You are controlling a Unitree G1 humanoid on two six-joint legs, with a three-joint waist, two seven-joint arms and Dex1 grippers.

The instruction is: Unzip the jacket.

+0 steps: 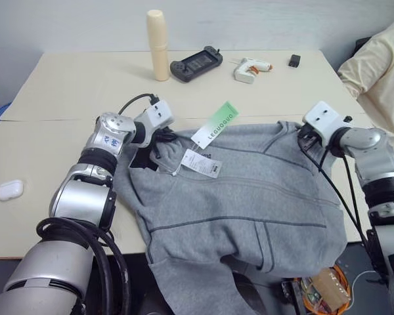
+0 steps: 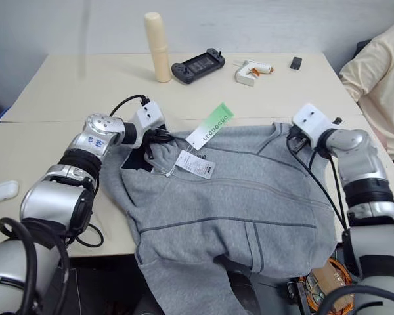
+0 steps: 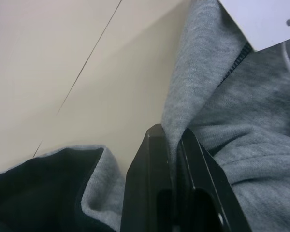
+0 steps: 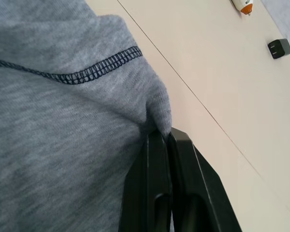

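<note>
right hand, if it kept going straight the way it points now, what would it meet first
Mostly bare table. The right hand, pinching the jacket, points roughly forward and to the left, though depth is unclear.

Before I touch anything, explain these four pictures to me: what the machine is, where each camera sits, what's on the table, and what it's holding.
This is a humanoid robot with two arms, each ending in a two-fingered black tool. The two wide pictures come from a pair of cameras on its head, looking down over its arms. The two close pictures come from cameras on its wrists, looking along each tool's fingers.

On the beige table lies a grey jacket with paper tags. Behind it are a cream bottle, a black handheld controller, a white glue gun and a small black block. A small white case sits on the robot's left side. A person's sleeve shows at the right edge.

The left tool is shut on a fold of the jacket near its collar. The right tool is shut on the fabric at the jacket's other side.
</note>
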